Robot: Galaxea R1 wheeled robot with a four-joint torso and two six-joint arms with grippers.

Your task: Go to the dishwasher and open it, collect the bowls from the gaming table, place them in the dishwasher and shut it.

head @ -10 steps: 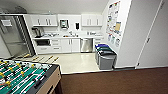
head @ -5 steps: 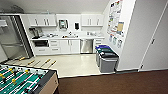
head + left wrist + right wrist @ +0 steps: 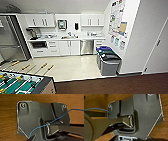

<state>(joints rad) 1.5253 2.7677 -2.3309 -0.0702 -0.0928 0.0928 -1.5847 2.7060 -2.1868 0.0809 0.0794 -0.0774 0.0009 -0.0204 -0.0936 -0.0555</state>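
How far either gripper is open, I cannot tell; far ahead of them, the dishwasher (image 3: 87, 47) stands closed under the counter (image 3: 75, 38).

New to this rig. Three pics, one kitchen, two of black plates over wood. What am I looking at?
It is a wheeled robot with two arms. The wide picture comes from a camera high on its head, looking forward and down into a kitchenette. The steel-fronted dishwasher sits closed under the counter, among white cabinets. Lidded bins stand by the right-hand wall, and a corner of a table-football table shows nearest the camera. The other two pictures come from cameras on each wrist. The dark plate and the blue cable are parts of the robot; the brown behind is a wood-grain panel. Nothing is seen being held.
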